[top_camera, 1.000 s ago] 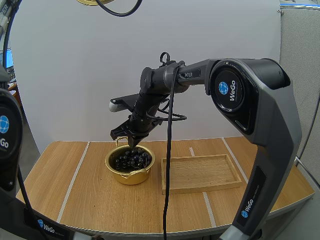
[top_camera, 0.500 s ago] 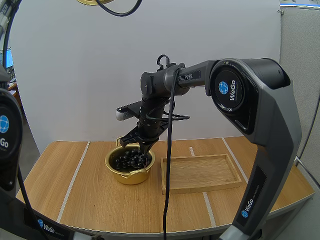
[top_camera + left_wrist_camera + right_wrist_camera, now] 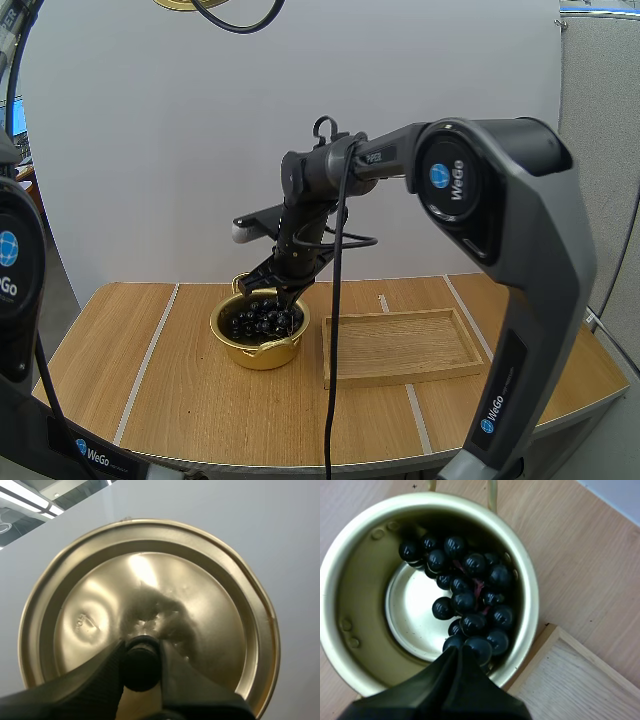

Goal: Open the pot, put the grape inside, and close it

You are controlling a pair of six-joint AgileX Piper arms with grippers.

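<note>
You have the table [image 3: 200,400] spread under everything, and your right arm [image 3: 520,230] arcs over it from the right, reaching down to the pot. The wooden tray [image 3: 400,346] lies flat on the table just beside the pot, on the pot's right. The golden pot [image 3: 258,352] stands upright with its top open and its two handles out to the sides. The lid [image 3: 210,595] is up in the air, well apart from the pot (its gold edge peeks in above the table in the high view). The bunch of grapes [image 3: 470,600], dark and glossy, already lies inside the pot, resting on the bottom and against the wall on the tray's side. Your right gripper [image 3: 458,651] hangs just over the pot's rim above the grapes. Its two black fingers are pressed together into one wedge and clench nothing. Your left gripper [image 3: 141,656] is grasping the lid, its fingertips pinching the small black knob [image 3: 141,666] at the lid's centre from both sides
</note>
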